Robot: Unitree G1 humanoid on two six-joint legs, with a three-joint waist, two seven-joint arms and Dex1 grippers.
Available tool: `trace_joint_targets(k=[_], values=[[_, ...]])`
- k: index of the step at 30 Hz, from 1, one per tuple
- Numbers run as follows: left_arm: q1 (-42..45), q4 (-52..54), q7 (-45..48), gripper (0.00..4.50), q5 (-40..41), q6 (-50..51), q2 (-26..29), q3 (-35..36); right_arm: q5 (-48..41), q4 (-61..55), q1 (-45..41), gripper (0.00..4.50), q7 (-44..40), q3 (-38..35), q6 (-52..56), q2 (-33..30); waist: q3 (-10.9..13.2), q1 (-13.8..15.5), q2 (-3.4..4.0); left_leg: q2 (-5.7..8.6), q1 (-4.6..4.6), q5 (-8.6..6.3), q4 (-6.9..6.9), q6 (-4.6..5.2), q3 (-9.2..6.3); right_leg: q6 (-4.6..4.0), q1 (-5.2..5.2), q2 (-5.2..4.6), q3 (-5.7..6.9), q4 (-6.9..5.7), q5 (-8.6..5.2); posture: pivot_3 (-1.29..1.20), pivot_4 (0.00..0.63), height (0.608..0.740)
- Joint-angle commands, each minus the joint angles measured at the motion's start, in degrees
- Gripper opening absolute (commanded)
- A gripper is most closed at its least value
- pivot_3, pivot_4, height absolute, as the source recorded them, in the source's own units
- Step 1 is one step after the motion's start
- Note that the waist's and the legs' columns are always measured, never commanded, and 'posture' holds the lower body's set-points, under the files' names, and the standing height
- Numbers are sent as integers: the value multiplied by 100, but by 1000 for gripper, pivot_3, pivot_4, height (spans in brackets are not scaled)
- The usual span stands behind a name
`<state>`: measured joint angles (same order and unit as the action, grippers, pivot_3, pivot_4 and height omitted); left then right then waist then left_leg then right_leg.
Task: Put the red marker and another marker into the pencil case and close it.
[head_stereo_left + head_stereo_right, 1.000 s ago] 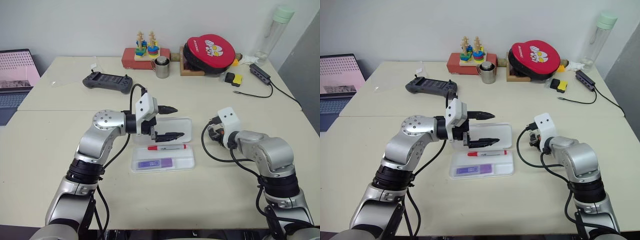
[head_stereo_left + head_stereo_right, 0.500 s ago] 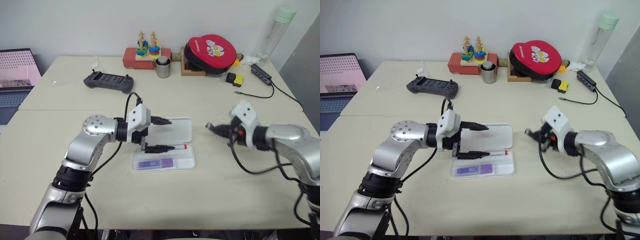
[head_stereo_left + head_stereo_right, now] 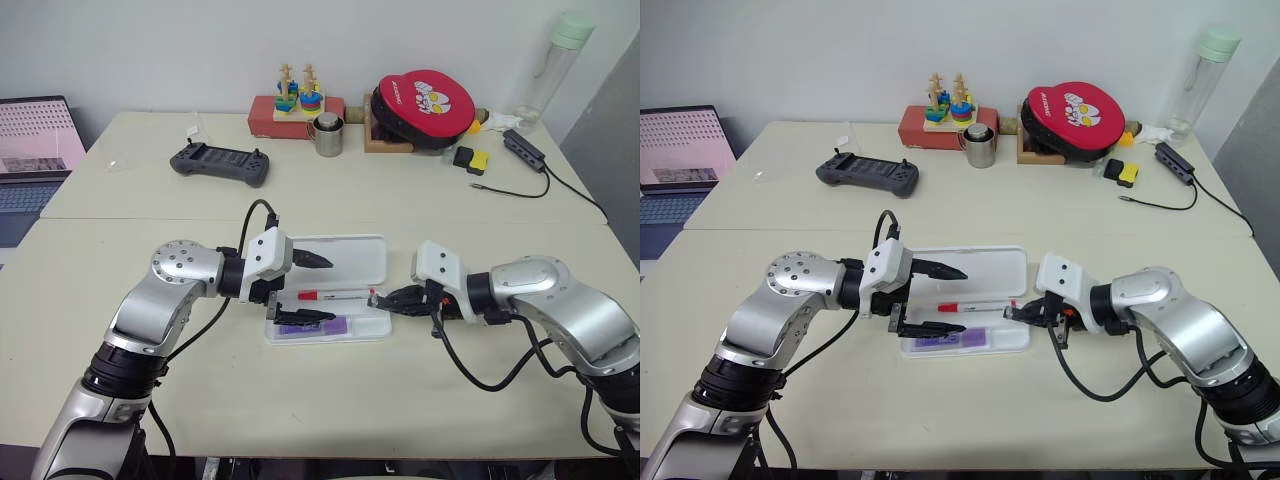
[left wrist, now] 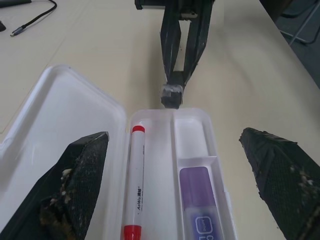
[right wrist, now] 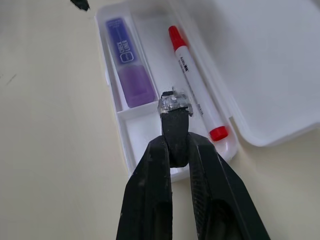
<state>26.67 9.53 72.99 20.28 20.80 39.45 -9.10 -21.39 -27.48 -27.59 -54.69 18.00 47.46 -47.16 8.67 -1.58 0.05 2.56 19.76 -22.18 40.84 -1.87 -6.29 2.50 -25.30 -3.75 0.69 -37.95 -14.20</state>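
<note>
Since the red marker point(image 5: 196, 94) and the purple marker point(image 5: 127, 62) already lay inside the pencil case point(image 3: 373, 332), what remained for you was only to put in the small dark block and close the case. The lid point(image 3: 350, 262) lay flat open on the far side of the tray, its long axis running left to right. Your left gripper point(image 3: 304, 289) stood wide released over the case's left end, nearest to the lid. Your right gripper point(image 5: 174, 103) was clenched on the small dark block, its tip at the case's right end.
</note>
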Motion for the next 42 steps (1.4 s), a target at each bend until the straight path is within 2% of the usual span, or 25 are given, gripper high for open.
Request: trace_joint_targets(k=[1, 8, 10, 14, 17, 19, 22, 24, 25, 30, 31, 36, 39, 42], values=[[-60, 318, -108, 4500, 120, 73, 29, 78, 54, -197, 31, 180, -62, 75, -89, -12, 0, -1, 0, -1, 0, 0, 0, 0, -1, 0, 0, 0, 0, 0, 0, 0, 150, 740], [-114, 438, -226, 4500, 151, 187, -7, 86, 200, -204, -9, 180, 50, 366, -22, 182, 0, 0, 0, -2, -1, 0, 0, 0, 0, 0, 0, 0, -1, -1, 0, 0, 150, 740], [-156, 495, -265, 4500, 166, 224, -10, 87, 280, -174, -27, 860, 52, 439, -35, 228, 0, -1, 0, -2, 0, 0, 0, 0, -1, 0, 0, 0, -1, 0, 0, 0, 150, 740], [-229, 589, -334, 4500, 201, 311, 5, 127, 344, -102, -68, 1898, 36, 449, -64, 283, 0, -1, 0, -1, 0, 0, 0, 0, -2, 0, 0, 0, -1, -1, 0, 0, 150, 740], [-300, 662, -417, 4500, 235, 373, 25, 163, 371, -15, -132, 2493, 34, 406, -88, 329, 0, -1, 0, -1, 0, 0, 0, 0, -1, 0, 0, 0, -1, 0, 0, 0, 150, 740], [-376, 733, -536, 4500, 318, 482, 38, 253, 294, -7, -195, 3091, -51, 310, -85, 336, 0, -2, 0, -1, -1, 0, 0, 0, -1, 0, 0, 0, -2, 0, 0, 0, 150, 740], [-585, 854, -774, 4500, 461, 739, 111, 508, -324, 67, -527, 3900, -207, -252, 68, 616, 1, -5, -1, -2, 0, 0, 0, 0, -3, 0, -1, 0, -2, 0, 0, 0, 150, 740], [-780, 927, -907, 4500, 518, 844, 180, 694, -628, 321, -924, 3659, -191, -591, 185, 858, 1, -31, -2, -3, -2, 0, 0, 0, -1, 0, -1, 0, -4, -1, 0, 0, 150, 740], [-878, 976, -990, 4500, 579, 921, 206, 812, -648, 567, -1176, 3697, -95, -713, 193, 984, 2, -46, -1, -6, -2, 0, -1, 0, -1, 0, -1, 1, -5, -1, 0, 0, 150, 740], [-1266, 1183, -1493, 4500, 1035, 1372, 262, 1635, -158, 2378, -2554, 2518, 211, -804, -202, 1423, 3, -32, -6, -7, -10, 0, -3, -1, -6, -4, -2, 7, -8, -4, 2, 0, 150, 740], [-1342, 1185, -1544, 4500, 1052, 1383, 295, 1747, 66, 2852, -2807, 2138, 295, -699, -369, 1498, 3, -23, -6, -8, -9, 0, -4, -1, -8, -4, -3, 7, -7, -1, 2, 0, 150, 740], [-1424, 1115, -1698, 4500, 1181, 1421, 383, 2157, 949, 4742, -3620, 1003, 458, -223, -1059, 1888, 2, -21, -8, 2, -2, 0, -7, -1, -10, -4, -8, -8, -3, 1, 2, 0, 150, 740], [-1325, 1099, -1743, 4500, 1359, 1499, 448, 2365, 1249, 5356, -3801, 127, 326, -19, -1374, 2085, 2, -36, -7, 2, 1, 0, -7, -1, -10, -4, -13, -9, -3, -2, 2, 0, 150, 740], [-1255, 1125, -1769, 4500, 1527, 1612, 516, 2487, 1401, 5497, -3780, 11, 74, 114, -1542, 2168, 2, -54, -7, 1, 5, 0, -8, -1, -8, -4, -17, -9, -4, -2, 2, 0, 150, 740]])
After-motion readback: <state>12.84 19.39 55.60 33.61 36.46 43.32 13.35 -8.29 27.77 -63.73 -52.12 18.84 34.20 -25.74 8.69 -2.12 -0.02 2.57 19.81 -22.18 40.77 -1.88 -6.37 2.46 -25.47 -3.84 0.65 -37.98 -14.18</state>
